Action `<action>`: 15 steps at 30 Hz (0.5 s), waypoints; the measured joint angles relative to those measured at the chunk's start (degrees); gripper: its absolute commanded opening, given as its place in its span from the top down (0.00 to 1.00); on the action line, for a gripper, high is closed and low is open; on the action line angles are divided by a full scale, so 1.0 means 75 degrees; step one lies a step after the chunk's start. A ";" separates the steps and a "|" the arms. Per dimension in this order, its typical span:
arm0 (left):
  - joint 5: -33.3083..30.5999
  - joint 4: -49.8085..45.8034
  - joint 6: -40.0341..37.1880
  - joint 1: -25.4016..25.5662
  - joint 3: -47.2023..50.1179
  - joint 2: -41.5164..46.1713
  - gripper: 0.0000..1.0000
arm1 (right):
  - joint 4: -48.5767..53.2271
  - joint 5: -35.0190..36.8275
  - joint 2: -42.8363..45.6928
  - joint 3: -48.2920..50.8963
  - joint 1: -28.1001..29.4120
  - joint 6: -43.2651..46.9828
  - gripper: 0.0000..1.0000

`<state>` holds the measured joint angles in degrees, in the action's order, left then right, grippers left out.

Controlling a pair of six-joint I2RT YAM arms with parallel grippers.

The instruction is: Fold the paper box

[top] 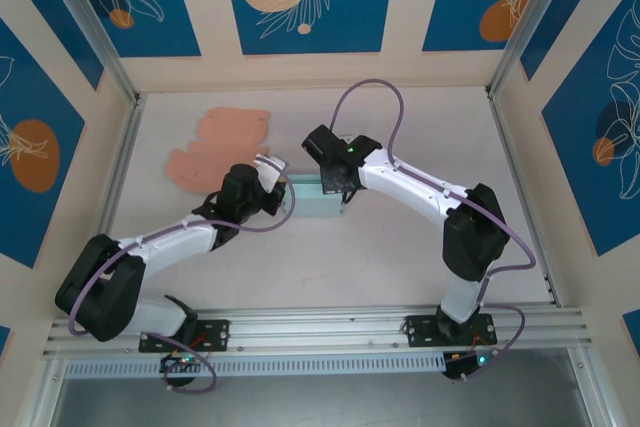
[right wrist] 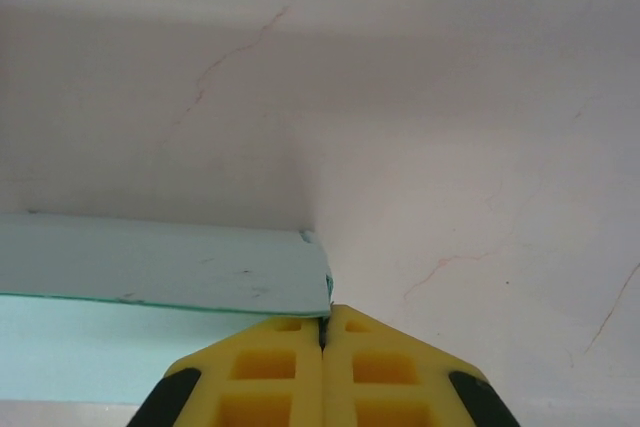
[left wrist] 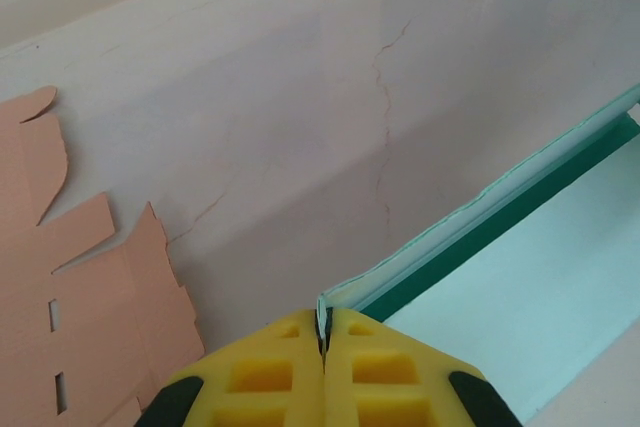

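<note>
A pale green paper box [top: 318,201] sits mid-table between the two arms, partly folded with its walls raised. My left gripper [top: 277,187] pinches the box's left wall; in the left wrist view the yellow fingers [left wrist: 322,342] are shut on the thin green edge [left wrist: 470,217]. My right gripper [top: 338,190] holds the box's right end; in the right wrist view its yellow fingers [right wrist: 322,332] are shut on the corner of the green wall [right wrist: 170,265]. The box's inside floor [left wrist: 530,297] shows light green.
A flat, unfolded orange paper box blank [top: 215,147] lies at the back left, and its cut edges [left wrist: 80,297] show in the left wrist view. White table surface [top: 400,267] surrounds the box; walls close in the back and both sides.
</note>
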<state>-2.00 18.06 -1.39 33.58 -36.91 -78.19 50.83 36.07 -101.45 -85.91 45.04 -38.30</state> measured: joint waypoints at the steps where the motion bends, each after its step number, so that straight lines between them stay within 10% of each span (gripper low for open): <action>1: 0.0003 -0.0003 0.0041 0.0003 0.0000 0.0000 1.00 | -0.0061 0.0093 0.0029 0.0070 0.0041 -0.0009 1.00; 15: 0.0699 -0.1629 0.1151 0.0041 -0.0726 0.0169 0.62 | -0.0708 0.0592 0.0262 0.0624 0.0254 -0.0035 1.00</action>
<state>3.25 5.85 7.25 33.89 -42.35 -76.93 45.52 40.51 -99.48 -81.23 46.94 -38.57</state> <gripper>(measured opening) 0.365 0.062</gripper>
